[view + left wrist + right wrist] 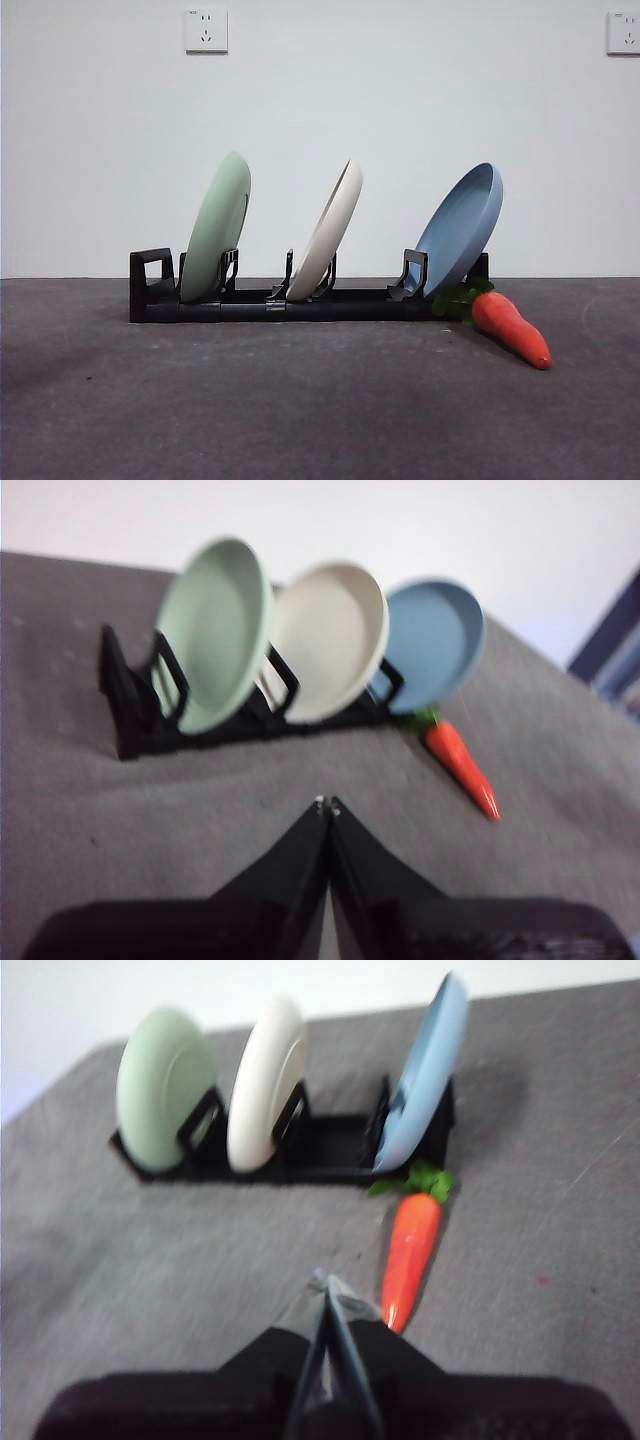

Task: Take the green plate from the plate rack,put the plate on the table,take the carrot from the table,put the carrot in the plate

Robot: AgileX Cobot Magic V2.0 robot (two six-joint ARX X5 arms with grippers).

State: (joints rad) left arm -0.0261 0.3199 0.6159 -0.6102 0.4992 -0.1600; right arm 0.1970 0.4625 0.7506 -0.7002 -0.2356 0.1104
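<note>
Dark grey table (300,410) is seen; the green plate (215,228) is leaned in the plate rack (250,303); the carrot (510,327) is laid beside; left gripper (327,803) and right gripper (326,1282) are pressed together; the neighbouring cream plate (327,232) could be knocked during lifting.

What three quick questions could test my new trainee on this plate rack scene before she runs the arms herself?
1. True or false: the green plate lies flat on the table.
2. Which plate stands nearest the carrot? A green, B cream-white plate, C blue plate.
3. Fill in: both grippers, left gripper and right gripper, are ____ and empty.

Key: 1 false, it stands in the plate rack. 2 C. 3 shut.
</note>
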